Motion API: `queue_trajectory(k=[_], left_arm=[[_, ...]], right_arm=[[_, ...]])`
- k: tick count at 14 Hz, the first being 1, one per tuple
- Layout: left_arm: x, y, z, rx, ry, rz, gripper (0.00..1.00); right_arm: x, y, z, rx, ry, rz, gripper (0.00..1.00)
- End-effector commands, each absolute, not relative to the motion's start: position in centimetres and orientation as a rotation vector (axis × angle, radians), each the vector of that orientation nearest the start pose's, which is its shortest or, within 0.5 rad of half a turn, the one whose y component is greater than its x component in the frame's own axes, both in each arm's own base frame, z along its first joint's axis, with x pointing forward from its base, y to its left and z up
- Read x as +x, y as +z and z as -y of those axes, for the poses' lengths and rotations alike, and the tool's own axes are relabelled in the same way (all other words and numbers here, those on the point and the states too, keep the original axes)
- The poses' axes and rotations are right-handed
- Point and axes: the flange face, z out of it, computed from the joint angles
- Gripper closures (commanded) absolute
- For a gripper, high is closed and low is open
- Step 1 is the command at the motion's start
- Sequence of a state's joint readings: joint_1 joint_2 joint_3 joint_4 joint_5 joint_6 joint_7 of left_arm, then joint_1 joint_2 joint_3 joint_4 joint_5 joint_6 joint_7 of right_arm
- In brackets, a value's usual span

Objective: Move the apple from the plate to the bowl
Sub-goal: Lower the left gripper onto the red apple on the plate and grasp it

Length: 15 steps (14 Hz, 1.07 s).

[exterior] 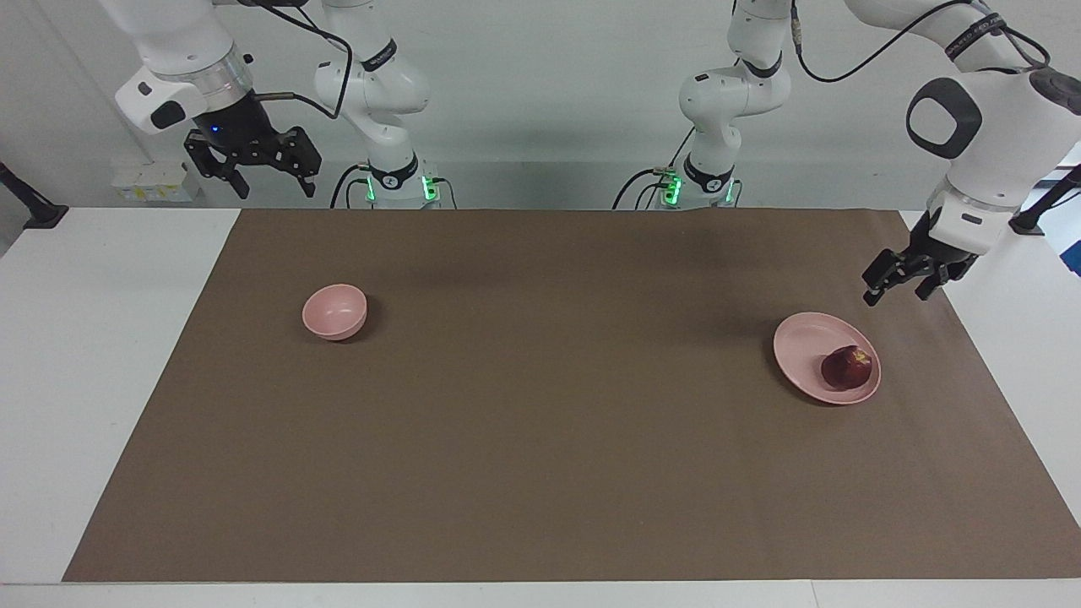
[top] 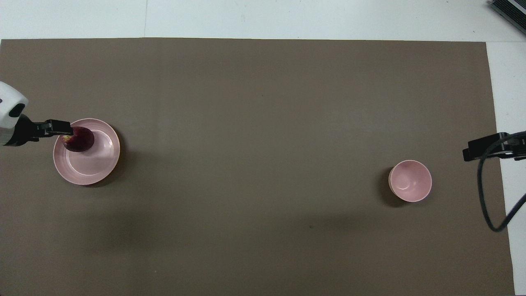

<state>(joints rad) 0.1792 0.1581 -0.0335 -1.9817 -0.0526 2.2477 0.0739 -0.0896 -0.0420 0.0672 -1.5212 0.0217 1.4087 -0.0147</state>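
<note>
The dark red apple (exterior: 847, 367) lies on the pale pink plate (exterior: 802, 342), toward the left arm's end of the table. It also shows on the plate (top: 96, 166) in the overhead view (top: 79, 139). My left gripper (exterior: 898, 293) is open and empty, raised over the plate's rim and not touching the apple. In the overhead view its fingertips (top: 57, 127) overlap the apple's edge. The small pink bowl (exterior: 335, 311) stands empty toward the right arm's end and shows in the overhead view (top: 410, 181). My right gripper (exterior: 272, 181) waits open, raised high over the mat's edge (top: 478, 149).
A brown mat (exterior: 540, 439) covers most of the white table (exterior: 84, 380). A black cable (top: 489, 197) hangs from the right arm over the mat's edge beside the bowl.
</note>
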Motion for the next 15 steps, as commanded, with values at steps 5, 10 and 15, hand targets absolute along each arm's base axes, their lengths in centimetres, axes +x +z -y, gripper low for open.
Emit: queue_trajectory(k=[5, 10, 15], left_arm=[[59.8, 35.7, -9.3, -3.163, -0.235, 0.164, 0.0], [60.5, 34.0, -9.6, -3.155, -0.278, 0.164, 0.0], [60.4, 32.0, -9.0, -3.164, -0.235, 0.164, 0.0]], right_arm=[[51.4, 65.5, 0.8, -3.121, 0.136, -0.018, 0.0], [51.4, 65.7, 0.8, -3.12, 0.131, -0.015, 0.0], [51.6, 65.7, 1.0, -3.116, 0.126, -0.019, 0.0]])
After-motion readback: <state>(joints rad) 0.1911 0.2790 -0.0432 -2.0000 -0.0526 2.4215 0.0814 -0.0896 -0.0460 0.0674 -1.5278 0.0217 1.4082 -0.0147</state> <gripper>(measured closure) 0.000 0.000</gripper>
